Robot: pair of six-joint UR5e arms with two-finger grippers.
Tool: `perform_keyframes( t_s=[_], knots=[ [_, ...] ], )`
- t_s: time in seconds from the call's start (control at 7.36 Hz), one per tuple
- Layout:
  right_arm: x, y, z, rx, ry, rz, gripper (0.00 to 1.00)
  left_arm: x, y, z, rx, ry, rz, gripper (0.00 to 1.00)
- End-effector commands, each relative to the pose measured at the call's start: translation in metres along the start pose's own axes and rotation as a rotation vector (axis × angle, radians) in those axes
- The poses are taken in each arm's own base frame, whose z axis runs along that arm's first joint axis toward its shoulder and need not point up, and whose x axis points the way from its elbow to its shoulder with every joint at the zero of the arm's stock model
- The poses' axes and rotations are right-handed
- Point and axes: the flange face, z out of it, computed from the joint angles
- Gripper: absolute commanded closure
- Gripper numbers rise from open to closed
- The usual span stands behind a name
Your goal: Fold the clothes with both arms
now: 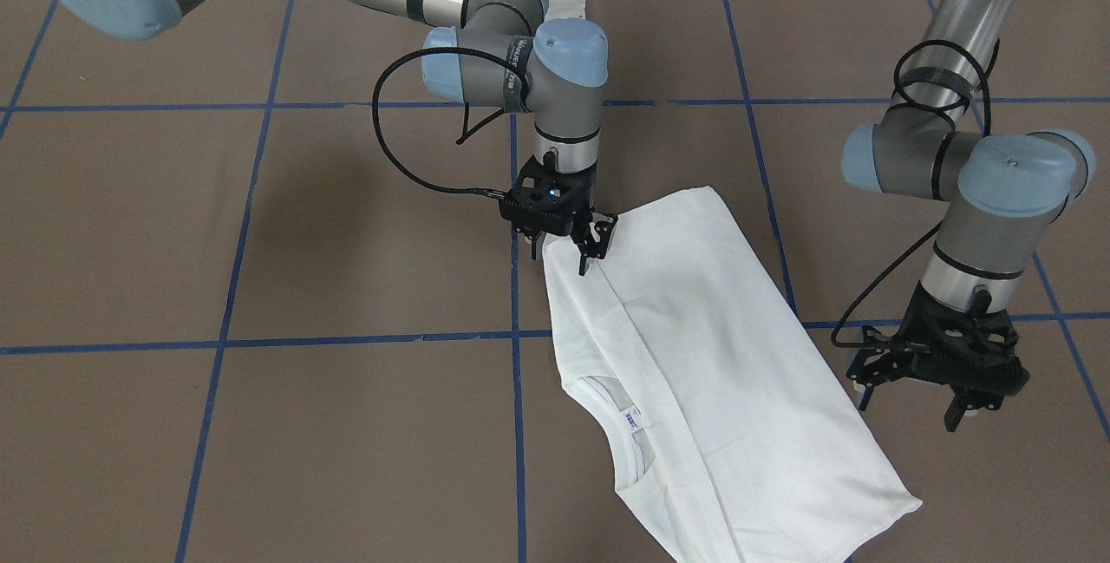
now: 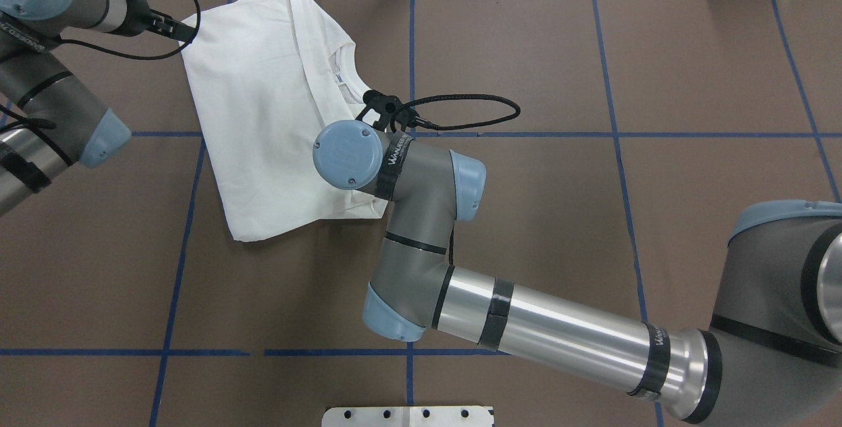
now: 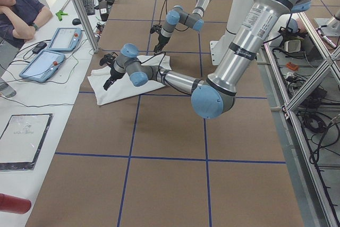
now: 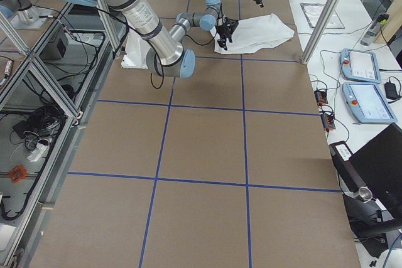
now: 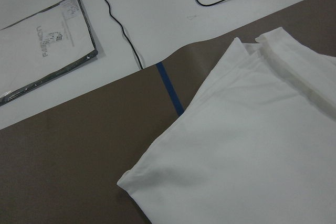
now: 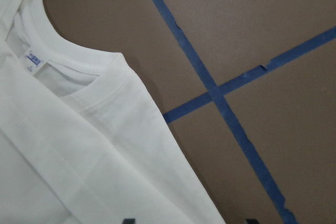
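the right gripper (image 1: 562, 259) and left gripper (image 1: 909, 411) are hovering wide open (nothing held), likely needing every white t-shirt (image 1: 720, 355) layer pinched.

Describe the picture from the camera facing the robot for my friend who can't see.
A folded white T-shirt lies on a brown table crossed by blue tape lines. The right gripper, open, is at one shirt corner; the left gripper, open, hangs beside the opposite edge.

Brown table (image 2: 592, 229) gridded with blue tape lines (image 2: 618, 135).
A folded white T-shirt (image 2: 263, 118) lies flat on its far side, toward the robot's left, covering a tape crossing; what looks like a white metal plate (image 2: 408, 416) sits at the near edge.
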Motion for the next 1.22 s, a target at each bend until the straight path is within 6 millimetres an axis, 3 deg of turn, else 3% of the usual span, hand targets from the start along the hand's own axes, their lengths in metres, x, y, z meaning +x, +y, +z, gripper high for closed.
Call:
perform_keyframes(
  t_s=[0.0, 0.54, 1.09],
  knots=[
    [0.004, 0.015, 0.008, 0.007, 0.013, -0.032, 0.27, -0.001, 0.001, 0.0, -0.001, -0.001, -0.001, 0.0],
    [0.013, 0.024, 0.017, 0.012, 0.028, -0.058, 0.27, -0.001, 0.001, 0.0, -0.001, -0.001, -0.001, 0.0],
    [0.014, 0.03, 0.022, 0.044, 0.03, -0.097, 0.39, -0.004, 0.006, 0.002, -0.008, -0.005, -0.003, 0.0]
  ],
)
